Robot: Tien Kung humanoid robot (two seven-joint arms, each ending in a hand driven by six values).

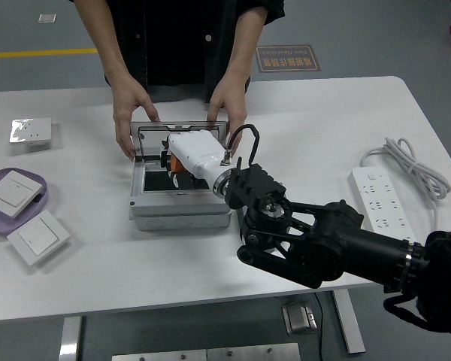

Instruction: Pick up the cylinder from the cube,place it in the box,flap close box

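The right robot hand (174, 159) is reached in from the near right corner of the tabletop (323, 135) and is lowered into the open grey box (179, 209), which stands left of the middle of the tabletop. The white back of the hand is turned upward, so most of the fingers are hidden. The orange cylinder (177, 162) is seen at the underside of the hand, inside the box near its far wall, and appears to be grasped, although the contact itself is covered.

The lid (182, 128) of the box is hinged at the far side and is held back by a person standing at the far edge. One of the person's hands (131, 116) is laid on the far left corner of the box, the other (230, 110) on the far right corner.

Toward the left edge, a purple plate (37, 189) with a white switch panel (9, 192) on it is found, a second panel (37, 236) beside it, and a socket plate (30, 131) farther back. A white power strip (383, 209) with its coiled cable (410, 165) is laid near the right edge.
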